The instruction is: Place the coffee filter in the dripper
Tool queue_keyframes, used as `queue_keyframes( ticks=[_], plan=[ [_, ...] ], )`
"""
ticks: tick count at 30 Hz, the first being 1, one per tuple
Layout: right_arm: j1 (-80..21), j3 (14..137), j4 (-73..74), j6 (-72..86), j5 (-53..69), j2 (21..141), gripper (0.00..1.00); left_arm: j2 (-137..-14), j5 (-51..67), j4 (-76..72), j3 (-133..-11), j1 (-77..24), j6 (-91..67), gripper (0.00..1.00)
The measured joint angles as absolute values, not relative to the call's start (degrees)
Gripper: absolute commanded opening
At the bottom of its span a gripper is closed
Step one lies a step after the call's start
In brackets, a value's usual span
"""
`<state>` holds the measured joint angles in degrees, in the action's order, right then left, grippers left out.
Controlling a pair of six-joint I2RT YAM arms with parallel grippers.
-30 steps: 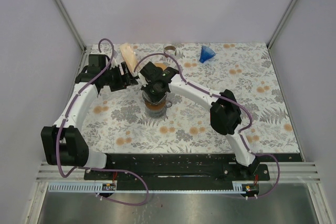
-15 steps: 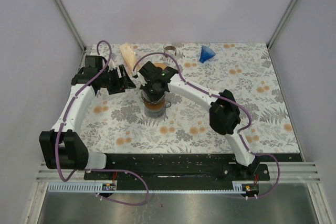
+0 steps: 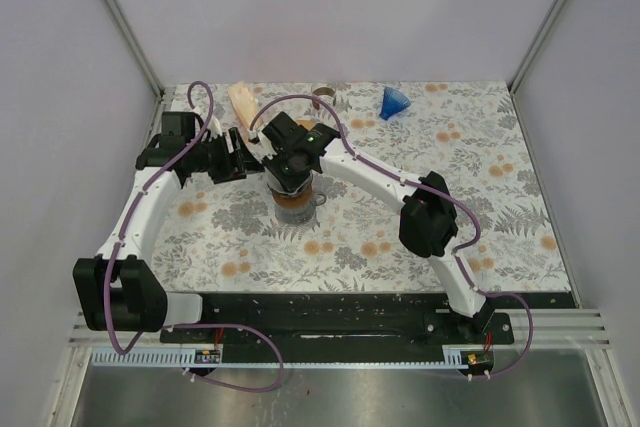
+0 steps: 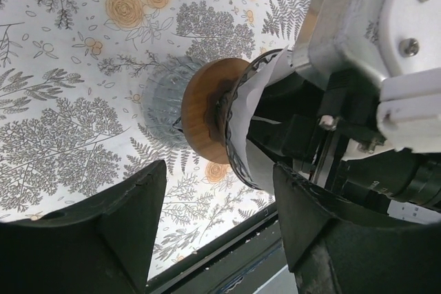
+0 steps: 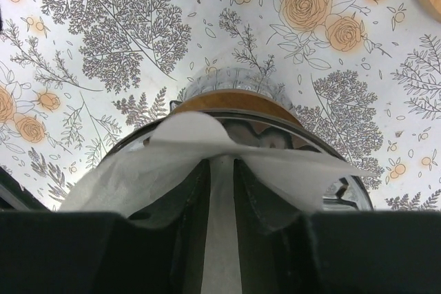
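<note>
Filter (image 5: 193, 135) sits in dripper (image 5: 234, 101) between right jaws, slightly parted; left jaws released.

The coffee filter (image 5: 207, 144) is seated in the dripper (image 3: 295, 203) at mid-table (image 3: 480, 207); a funnel (image 3: 394, 102) is set behind, rightward.

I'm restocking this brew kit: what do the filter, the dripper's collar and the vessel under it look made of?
Filter: thin white paper, matte; it folds softly. Dripper collar: likely wood, matte brown with darker patches. Vessel: clear ribbed glass or plastic; the look leaves that open.
</note>
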<state>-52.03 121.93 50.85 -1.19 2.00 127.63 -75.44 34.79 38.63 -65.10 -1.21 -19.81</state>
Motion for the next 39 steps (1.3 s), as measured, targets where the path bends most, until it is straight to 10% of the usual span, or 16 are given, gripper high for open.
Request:
queue_keyframes(
  ticks=[15, 39],
  plan=[
    [-52.2, 121.9, 50.8, -1.2, 1.1, 126.3, 0.36, -76.6, 33.7, 36.6, -64.8, -4.2, -20.0, 0.40],
    [-52.3, 121.9, 50.4, -2.3, 0.9, 118.5, 0.48, -76.9, 30.8, 35.9, -63.3, -4.6, -19.5, 0.40]
  ],
)
